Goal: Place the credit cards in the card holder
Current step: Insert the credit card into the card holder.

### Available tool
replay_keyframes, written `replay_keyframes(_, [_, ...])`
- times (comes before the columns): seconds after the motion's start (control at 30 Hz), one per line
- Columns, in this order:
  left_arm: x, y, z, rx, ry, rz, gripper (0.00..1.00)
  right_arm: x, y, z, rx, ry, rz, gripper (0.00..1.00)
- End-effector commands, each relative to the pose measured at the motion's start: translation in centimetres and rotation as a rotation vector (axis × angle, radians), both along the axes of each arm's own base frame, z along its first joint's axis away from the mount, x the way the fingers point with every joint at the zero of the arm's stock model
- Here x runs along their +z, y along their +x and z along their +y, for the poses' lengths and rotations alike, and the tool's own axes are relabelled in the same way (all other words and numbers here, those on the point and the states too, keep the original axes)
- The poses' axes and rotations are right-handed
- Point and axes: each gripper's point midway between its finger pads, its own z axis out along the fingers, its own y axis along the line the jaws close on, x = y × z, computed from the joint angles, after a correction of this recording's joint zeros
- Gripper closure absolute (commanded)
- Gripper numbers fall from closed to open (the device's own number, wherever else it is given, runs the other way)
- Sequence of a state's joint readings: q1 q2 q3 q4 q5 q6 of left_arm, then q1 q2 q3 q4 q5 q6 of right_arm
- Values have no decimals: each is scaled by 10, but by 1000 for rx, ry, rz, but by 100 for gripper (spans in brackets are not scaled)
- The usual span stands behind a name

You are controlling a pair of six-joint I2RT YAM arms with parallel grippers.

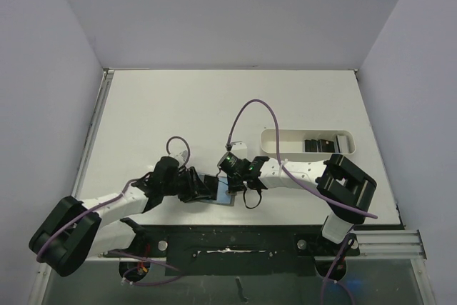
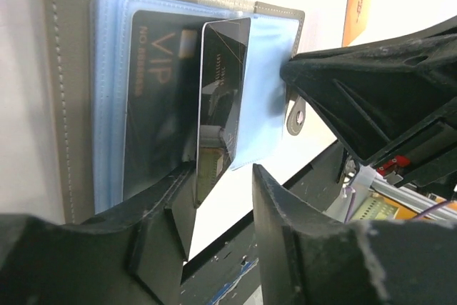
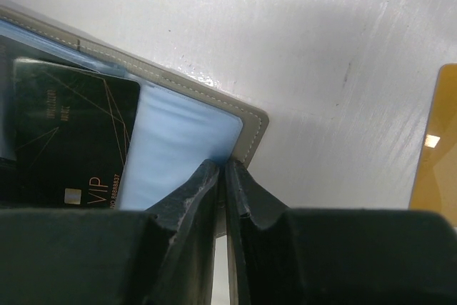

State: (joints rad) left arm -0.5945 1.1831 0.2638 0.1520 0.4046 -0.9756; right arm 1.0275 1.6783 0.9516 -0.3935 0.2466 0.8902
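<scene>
Nearest the bases, at the near edge of the white tabletop (image 1: 214,105), the small flat grey-olive folding card holder (image 2: 71,105) with light blue lining lies open, and both arms meet over it. Left gripper (image 2: 223,176): fingers spread, with a clear gap between them. A thin black rectangular credit card (image 2: 221,98) stands tilted off the lining in that gap, against the 9 o'clock finger. It reaches toward 12 o'clock from the fingertips, long axis 12-to-6 in the left wrist view. A second black card marked VIP (image 2: 153,105) lies flat just at its 9 o'clock, outer edge tucked under the blue pocket. Right gripper (image 3: 223,176): fingers pressed together, pinching the card holder's 3 o'clock edge. Judgement: the left arm is the nearer, and the tilted card must travel toward 9 o'clock to enter a pocket. Farther off, at 2 o'clock from the card holder, a white oblong tray (image 1: 282,141) holds more dark cards (image 1: 321,145).
</scene>
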Motion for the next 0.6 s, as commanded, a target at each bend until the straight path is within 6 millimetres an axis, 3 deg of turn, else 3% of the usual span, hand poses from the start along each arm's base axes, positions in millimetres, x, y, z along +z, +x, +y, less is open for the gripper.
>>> replay_keyframes(0.0, [-4, 11, 17, 59, 127, -25, 62, -11, 3, -14, -9, -65, -12, 90])
replay_keyframes(0.37, [-2, 18, 27, 118, 174, -40, 58, -10, 3, -14, -6, -63, -13, 90])
replay_keyframes(0.57, [-6, 19, 29, 123, 187, -37, 72, -11, 3, -14, -5, -64, -13, 90])
